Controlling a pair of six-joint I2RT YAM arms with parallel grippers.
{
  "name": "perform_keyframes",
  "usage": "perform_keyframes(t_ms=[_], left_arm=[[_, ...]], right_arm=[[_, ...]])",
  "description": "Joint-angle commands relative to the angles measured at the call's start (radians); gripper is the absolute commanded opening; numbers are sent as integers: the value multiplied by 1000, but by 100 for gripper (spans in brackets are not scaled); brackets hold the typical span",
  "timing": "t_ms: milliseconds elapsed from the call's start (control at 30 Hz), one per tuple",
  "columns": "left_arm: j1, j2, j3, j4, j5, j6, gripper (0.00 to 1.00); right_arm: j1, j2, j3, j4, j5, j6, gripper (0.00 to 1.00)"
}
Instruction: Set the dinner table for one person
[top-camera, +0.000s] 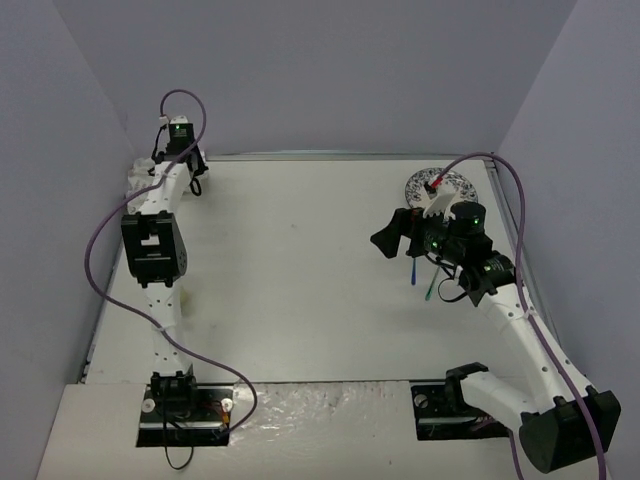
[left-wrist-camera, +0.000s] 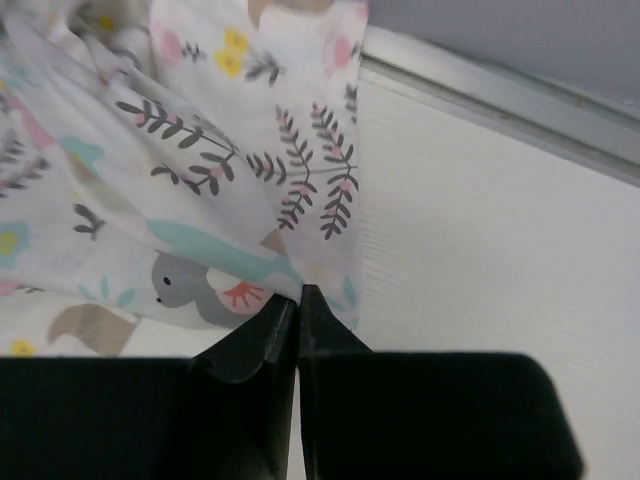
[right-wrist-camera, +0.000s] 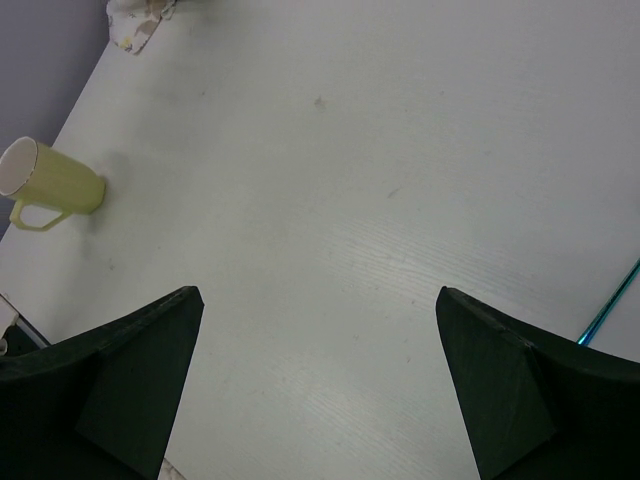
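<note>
Left gripper (left-wrist-camera: 298, 305) is clenched on the hem of the printed cloth (left-wrist-camera: 200, 180), jaws pinched together with a fold of fabric between the tips. The cloth lies bunched and rumpled at the far left corner of the dinner table (top-camera: 300, 280), close to the table's metal edge strip (left-wrist-camera: 500, 90), not spread flat. Right gripper (right-wrist-camera: 318, 295) is released, jaws wide with nothing between them, hovering over bare surface at the right side of the table. The plate (top-camera: 416, 186) sits at the far right of the table, near its back edge. Two thin utensils, one blue-handled (top-camera: 413, 272) and one green-handled (top-camera: 430, 290), lie on the table's right side, nearer than the plate and partly under the right arm; type not resolvable. The yellow mug (right-wrist-camera: 60, 182) stands upright near the table's left edge, well apart from the plate. Progress judgement: early stage. No item is in a place-setting arrangement; the centre of the table is unoccupied and everything is scattered around its margins. Step in hand appears to be taking the cloth to lay it out as a mat. Remaining: spread the cloth flat on the table, set the plate on it, put the utensils beside the plate, and bring the mug over.
</note>
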Motion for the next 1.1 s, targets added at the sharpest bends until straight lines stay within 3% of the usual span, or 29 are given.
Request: perform_keyframes(t_ms=[0,167,300,400,500,600,667,733,933,1067], left_arm=[[-126,-356,53,-205,123,61,0],[-314,-619,-258,-240,129,44,0],[-567,-756,-501,-213,108,8,1],[-676,-837,-712,-180,108,-61,11],[-757,-872,-821,-139,130,-112,17],[-815,-884,-861,-157,168,-93,37],[-819,-903,-875,-146,182,-94,42],[-811,-933,-893,-125,128,-102,54],[-632,-885,-902,-60,45,-145,56],[-529,-796,-931,85,-13,-196,56]], right_arm=[[10,-54,26,75,37,5,100],[10,-88,11,67,68,17,100],[12,-100,-18,63,98,54,100],[14,-104,-47,60,128,71,100],[17,-92,-68,59,139,81,100],[22,-49,-89,61,143,86,100],[28,-5,-97,61,157,86,96],[45,48,-98,60,179,84,90],[148,233,-75,90,337,93,83],[167,364,-65,155,385,98,72]])
